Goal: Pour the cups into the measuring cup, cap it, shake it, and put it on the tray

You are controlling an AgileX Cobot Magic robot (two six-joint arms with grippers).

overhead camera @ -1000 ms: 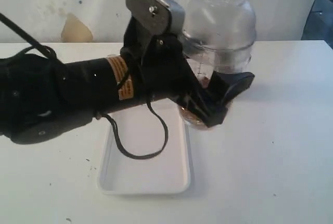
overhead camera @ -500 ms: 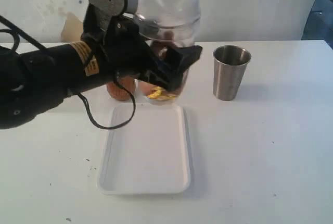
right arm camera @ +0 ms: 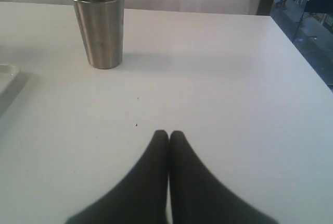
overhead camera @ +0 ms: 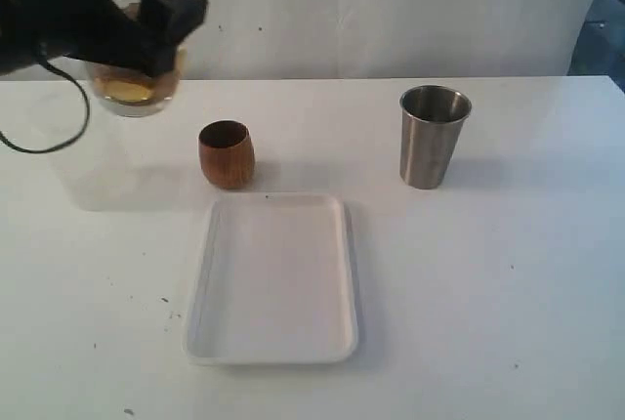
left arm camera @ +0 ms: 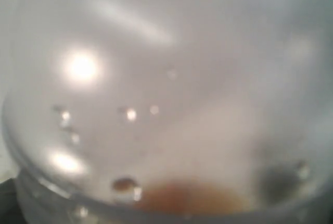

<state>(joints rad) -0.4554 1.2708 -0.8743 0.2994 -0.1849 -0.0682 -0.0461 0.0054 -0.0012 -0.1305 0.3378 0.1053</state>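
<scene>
My left gripper (overhead camera: 161, 34) is shut on the measuring cup (overhead camera: 135, 83), holding it in the air at the far left, above the table; brown and yellow contents sit at its bottom. Its clear wall (left arm camera: 156, 78) fills the whole left wrist view, blurred, so the fingers are hidden there. The brown wooden cup (overhead camera: 227, 153) stands just behind the white tray (overhead camera: 273, 342). The steel tumbler (overhead camera: 434, 136) (right arm camera: 100, 26) stands upright to the right. My right gripper (right arm camera: 168, 133) is shut on nothing, low over the table and short of the tumbler.
The tray's corner (right arm camera: 6, 73) shows at the edge of the right wrist view. A black cable (overhead camera: 59, 132) hangs from the left arm. The table's right edge (right arm camera: 302, 47) runs past the tumbler.
The left arm has swung from the middle of the table up and far to the left with the measuring cup. That uncovered the wooden cup and the tumbler.
</scene>
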